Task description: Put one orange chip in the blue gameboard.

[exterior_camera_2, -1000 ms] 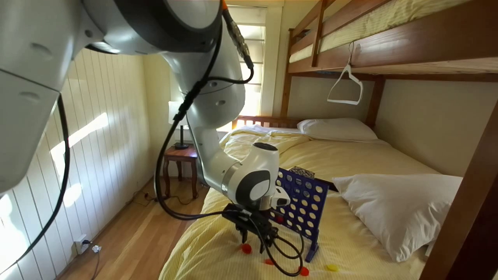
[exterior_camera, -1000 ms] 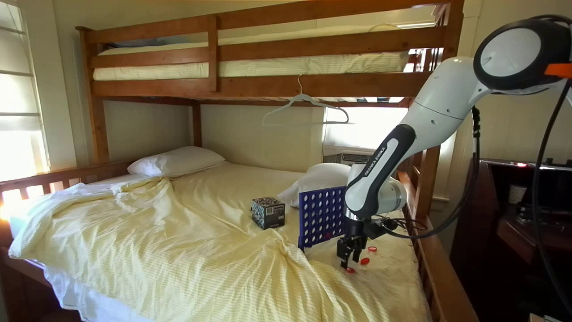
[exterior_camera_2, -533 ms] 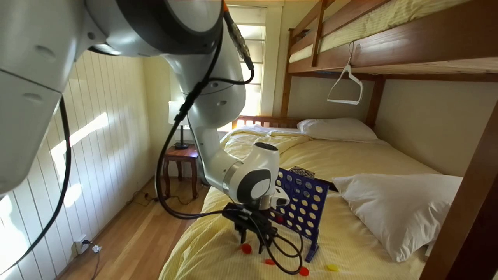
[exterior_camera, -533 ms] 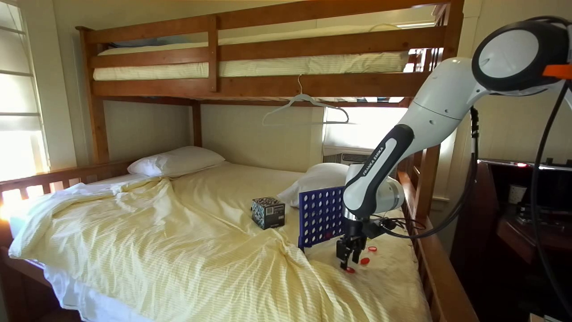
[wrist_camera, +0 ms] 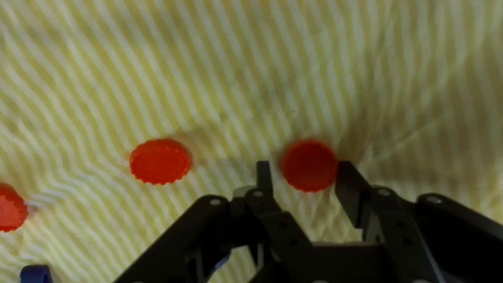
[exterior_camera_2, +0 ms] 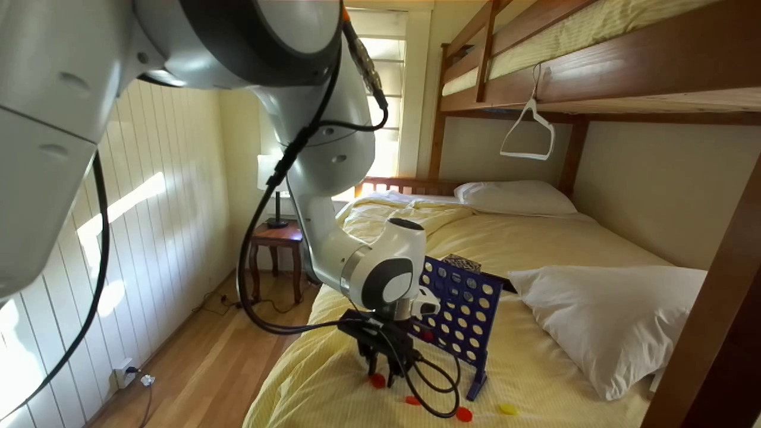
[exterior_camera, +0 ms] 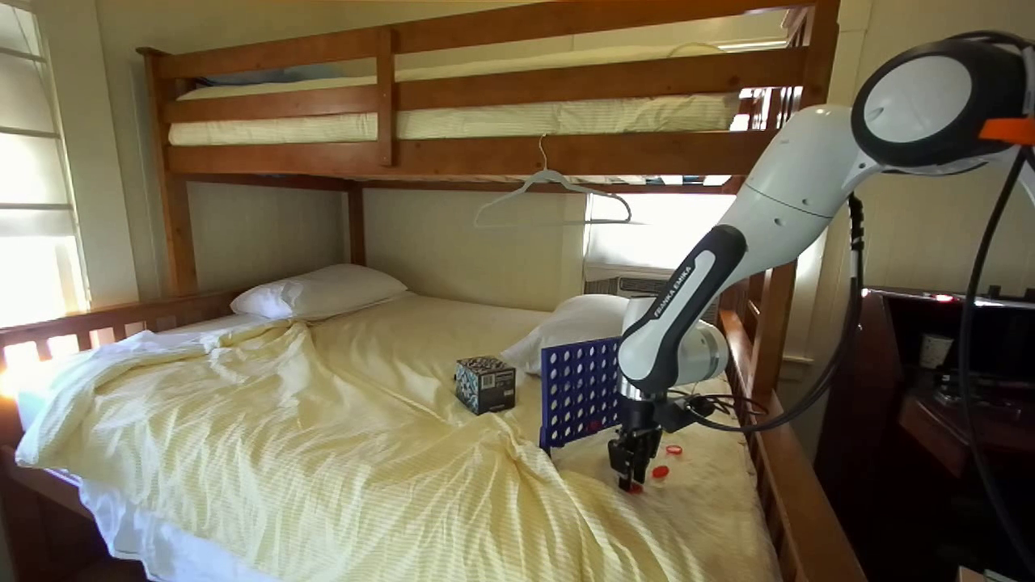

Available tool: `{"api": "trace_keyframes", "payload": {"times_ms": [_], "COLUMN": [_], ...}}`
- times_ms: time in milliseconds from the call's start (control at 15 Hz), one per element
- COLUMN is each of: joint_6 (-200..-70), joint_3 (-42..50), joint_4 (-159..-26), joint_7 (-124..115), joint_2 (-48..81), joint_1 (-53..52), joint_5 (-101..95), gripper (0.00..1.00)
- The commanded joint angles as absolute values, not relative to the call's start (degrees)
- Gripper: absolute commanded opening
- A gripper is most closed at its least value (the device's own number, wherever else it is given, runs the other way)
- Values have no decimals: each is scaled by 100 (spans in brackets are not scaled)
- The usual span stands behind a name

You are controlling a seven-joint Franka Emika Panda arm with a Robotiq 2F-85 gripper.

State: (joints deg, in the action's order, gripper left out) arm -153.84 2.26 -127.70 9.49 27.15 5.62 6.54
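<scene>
The blue gameboard (exterior_camera: 580, 394) stands upright on the bed; it also shows in an exterior view (exterior_camera_2: 461, 310), partly behind the arm. A red-orange disc (exterior_camera_2: 427, 336) shows low in it. My gripper (wrist_camera: 304, 167) points down at the bed, fingers apart, around an orange-red chip (wrist_camera: 310, 166) lying on the sheet. The right finger meets the chip's edge; a gap shows at the left finger. In both exterior views the gripper (exterior_camera: 631, 483) (exterior_camera_2: 381, 378) is low over this chip. Two more orange-red chips (wrist_camera: 160, 162) (wrist_camera: 11, 209) lie to the left in the wrist view.
A yellow chip (exterior_camera_2: 508, 409) lies near the board's foot. A dark patterned cube (exterior_camera: 485, 385) stands beyond the board. A white pillow (exterior_camera_2: 612, 321) lies beside it. Rumpled bedding (exterior_camera: 364, 453) covers the bed, and a wooden rail (exterior_camera: 796, 485) runs along its edge.
The gripper's fingers have moved closer together around the chip. The gripper has shifted very slightly. The board and the other chips have not moved.
</scene>
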Motion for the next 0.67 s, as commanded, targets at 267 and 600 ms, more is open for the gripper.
{"api": "trace_keyframes", "payload": {"times_ms": [267,600], "joint_6": [-15190,-15211], "joint_3": [152,152], "joint_4": [-12541,-12526], "joint_7": [942,945], "joint_2": [2857,2865], "joint_1": [653,656], "joint_5": [518,518], "gripper": [34,58]}}
